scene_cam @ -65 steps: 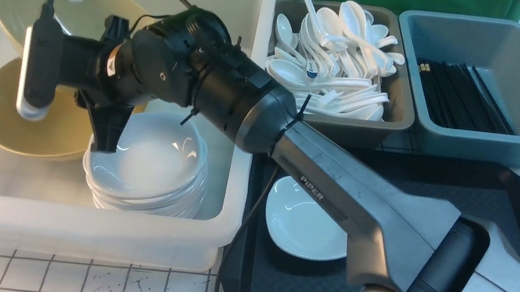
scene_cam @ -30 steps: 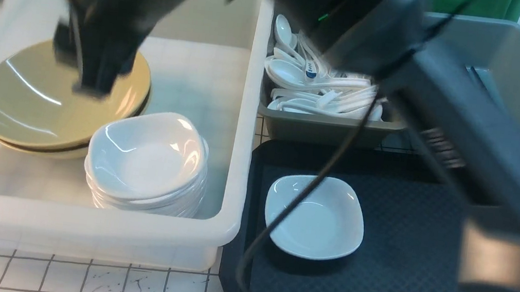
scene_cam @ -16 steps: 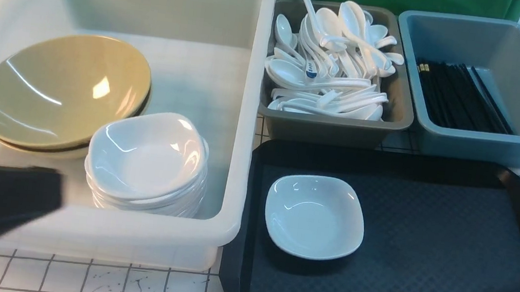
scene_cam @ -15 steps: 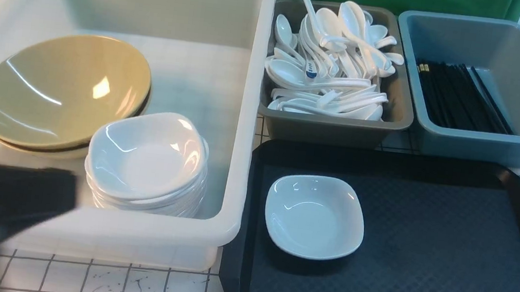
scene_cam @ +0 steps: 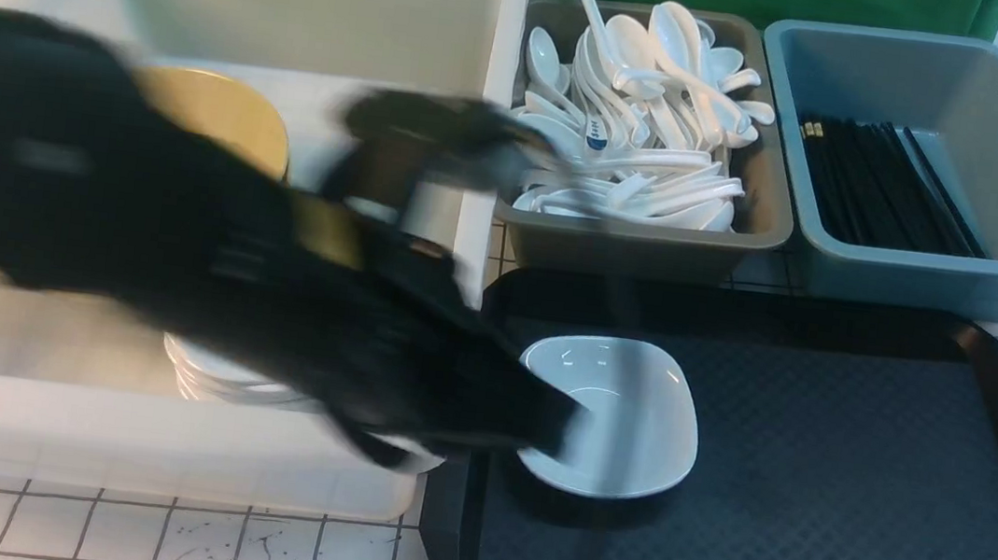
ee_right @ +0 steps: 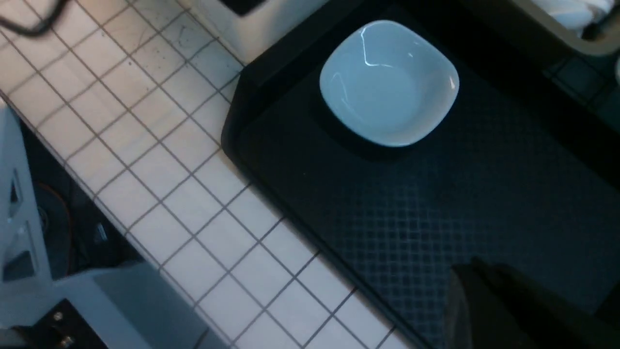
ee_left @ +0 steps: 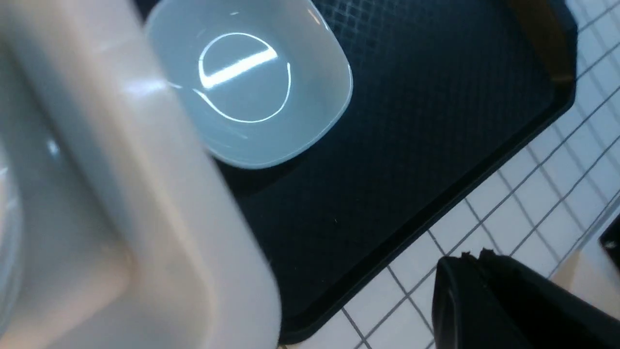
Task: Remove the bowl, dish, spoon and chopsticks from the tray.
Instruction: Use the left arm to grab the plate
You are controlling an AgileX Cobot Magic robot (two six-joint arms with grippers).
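A single white dish (scene_cam: 624,416) sits on the black tray (scene_cam: 812,504), near its left end. My left arm (scene_cam: 316,316) is a black blur reaching across the white tub, and its tip is at the dish's left rim. The left gripper (ee_left: 472,254) is shut and empty, with the dish (ee_left: 247,82) ahead of it. My right gripper (ee_right: 472,264) is nearly shut above the tray (ee_right: 436,218), apart from the dish (ee_right: 387,82). An olive-yellow bowl (scene_cam: 217,112) lies in the tub, half hidden by the arm. White spoons (scene_cam: 649,119) and black chopsticks (scene_cam: 885,188) lie in their tubs.
The big white tub (scene_cam: 305,4) stands left of the tray and holds a stack of white dishes (scene_cam: 206,378), mostly hidden. A grey tub (scene_cam: 653,251) and a blue tub (scene_cam: 932,273) stand behind the tray. White tiled tabletop (scene_cam: 150,541) runs along the front.
My right arm let the bowl go in the white tub, pulled out of the front view and nearly shut its gripper. My left arm has swept in from the left, over the tub, to the dish.
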